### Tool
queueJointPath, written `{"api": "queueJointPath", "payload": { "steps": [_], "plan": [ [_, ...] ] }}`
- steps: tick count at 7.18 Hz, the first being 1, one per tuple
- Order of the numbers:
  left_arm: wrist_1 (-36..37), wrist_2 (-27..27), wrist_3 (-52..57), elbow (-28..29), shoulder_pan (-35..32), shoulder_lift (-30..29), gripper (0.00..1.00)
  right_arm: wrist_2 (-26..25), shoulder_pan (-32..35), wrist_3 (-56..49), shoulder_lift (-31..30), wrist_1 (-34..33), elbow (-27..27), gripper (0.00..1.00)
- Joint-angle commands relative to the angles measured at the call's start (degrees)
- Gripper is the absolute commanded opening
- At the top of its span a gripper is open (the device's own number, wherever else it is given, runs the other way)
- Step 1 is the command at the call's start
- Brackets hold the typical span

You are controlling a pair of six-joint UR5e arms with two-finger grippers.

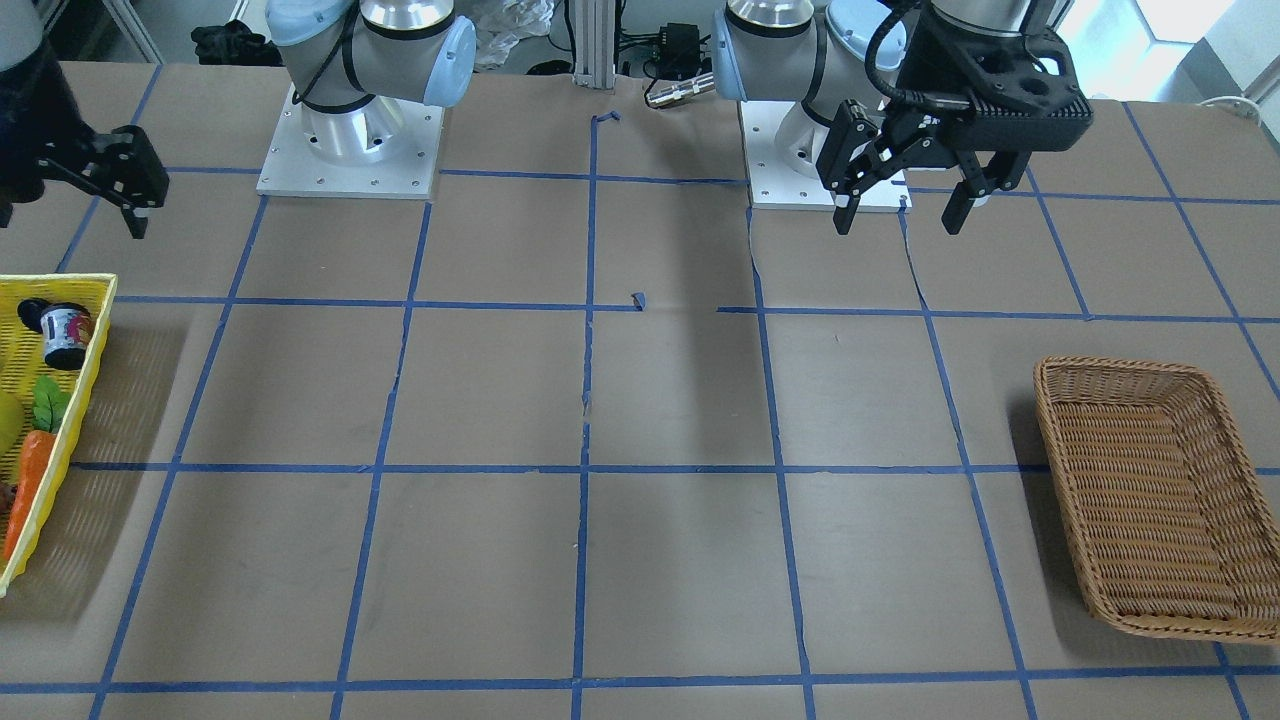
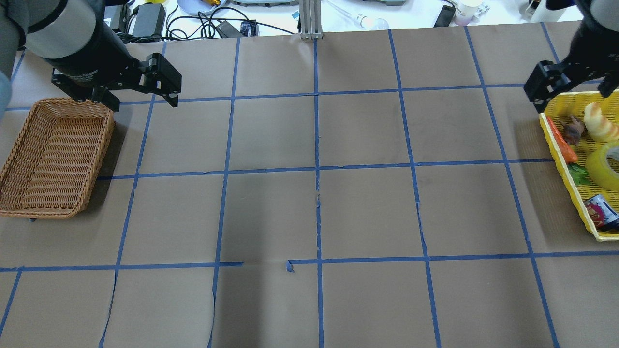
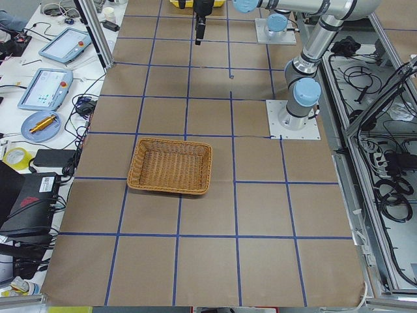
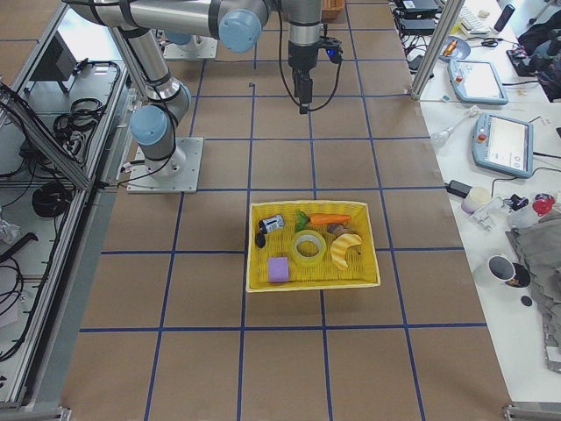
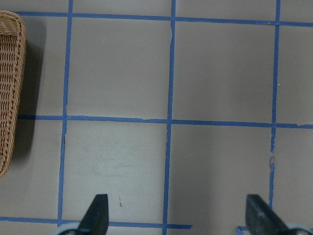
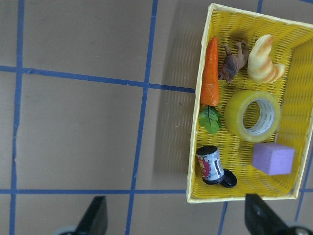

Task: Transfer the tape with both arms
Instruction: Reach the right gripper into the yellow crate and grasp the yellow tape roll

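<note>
The translucent yellow packing-tape roll point(image 6: 253, 115) lies in the yellow plastic basket point(image 6: 196, 122) at the table's right edge, just beside a purple block point(image 6: 274, 159). The black left gripper point(image 1: 900, 215) and black right gripper point(image 6: 177, 216) hang wide open and empty. The right one's descent could snag that block.

Bright, even lighting in all 6 views. Soft shadows beside wicker basket point(image 2: 67, 101) and across table point(image 2: 367, 212) centre. Sharp focus; whites blown out along overhead view's top.

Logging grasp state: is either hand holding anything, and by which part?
Nothing is held: left hand and right hand are open and empty; the tape lies in the yellow basket.
</note>
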Motion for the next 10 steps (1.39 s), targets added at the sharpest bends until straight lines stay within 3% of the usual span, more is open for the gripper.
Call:
{"api": "queueJointPath", "payload": {
  "steps": [1,3,4,6,10],
  "plan": [
    [0.03,-0.06,-0.63,0.18,-0.21,-0.39,1.00,8.41,-13.54,-13.34,7.00,-2.48,0.49,1.00],
    [-0.06,0.03,-0.19,0.00,-0.04,0.13,1.00,12.59,-21.15,-16.04,15.88,-10.60,2.06,1.00],
    [-0.06,0.03,-0.54,0.09,-0.22,-0.39,1.00,12.34,-21.17,-15.95,20.20,-19.54,3.38,1.00],
    [-0.85,0.11,-0.37,0.09,-0.30,-0.05,1.00,11.46,-21.25,-14.11,25.49,-28.03,5.50,1.00],
    [-0.24,1.08,0.07,1.05,-0.30,-0.75,1.00,8.38,-21.52,-9.19,27.88,-28.33,6.38,1.00]
  ]
}}
